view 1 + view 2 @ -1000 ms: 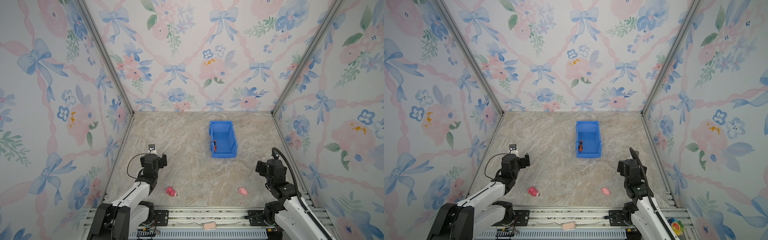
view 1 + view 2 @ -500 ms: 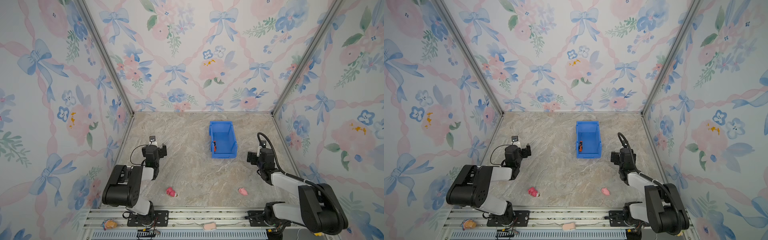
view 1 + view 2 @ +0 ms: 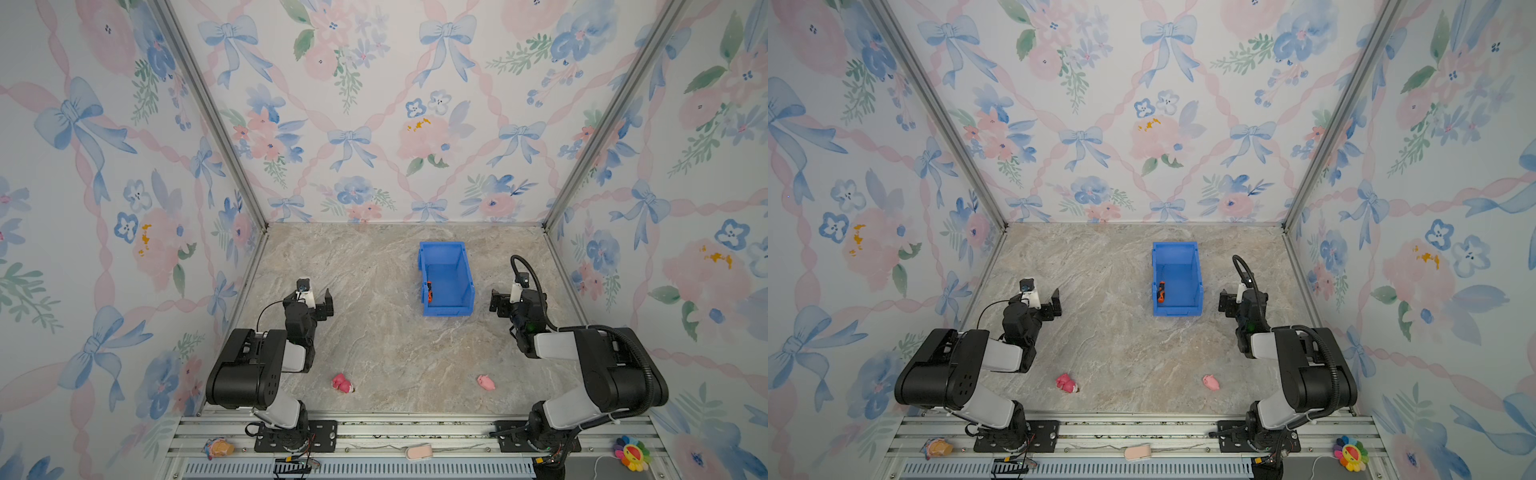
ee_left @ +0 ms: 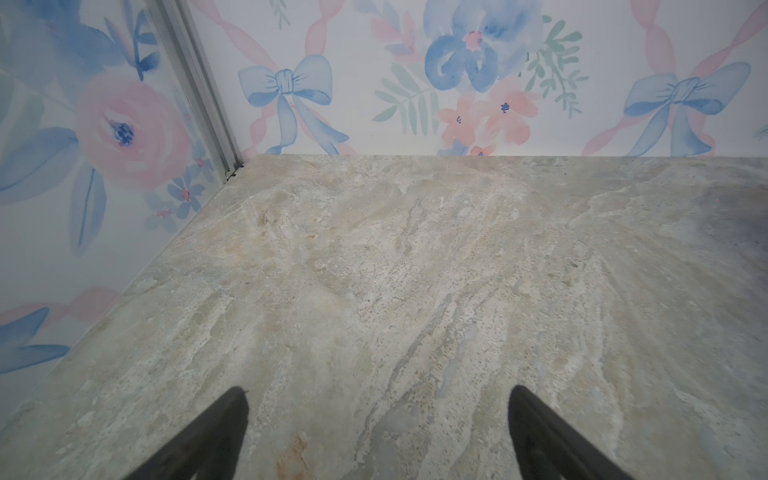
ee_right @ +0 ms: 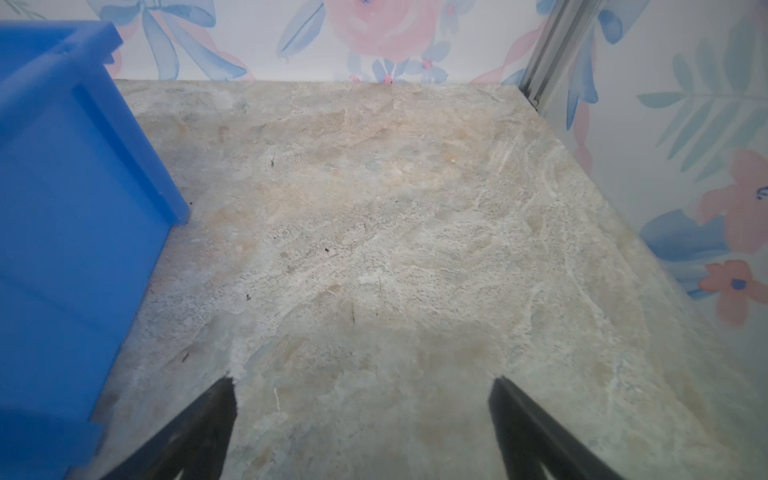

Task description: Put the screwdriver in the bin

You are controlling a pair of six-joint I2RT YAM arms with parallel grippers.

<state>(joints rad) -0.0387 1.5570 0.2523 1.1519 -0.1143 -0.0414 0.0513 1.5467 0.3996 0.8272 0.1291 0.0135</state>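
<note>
The blue bin point(image 3: 446, 309) point(image 3: 1177, 309) stands on the stone table, right of the middle. In it, against its left inner wall, lies the black-and-orange screwdriver point(image 3: 430, 291) point(image 3: 1161, 292). My left gripper point(image 3: 314, 296) point(image 3: 1042, 301) point(image 4: 376, 399) hovers low over bare table far left of the bin, open and empty. My right gripper point(image 3: 508, 297) point(image 3: 1235, 297) point(image 5: 362, 382) is just right of the bin, open, nothing between its fingers. The right wrist view shows the bin's outer side wall point(image 5: 75, 208); the screwdriver is hidden there.
Two small pink toys point(image 3: 341, 382) point(image 3: 486, 382) lie near the table's front edge, also in a top view point(image 3: 1067, 382) point(image 3: 1211, 382). Flowered walls close the table on three sides. Both arms' bulky elbows sit folded at the front, by the metal rail point(image 3: 415, 432).
Both arms have bent up, their elbows rising at the front, and the grippers have shifted slightly towards the back. The screwdriver and bin have not moved.
</note>
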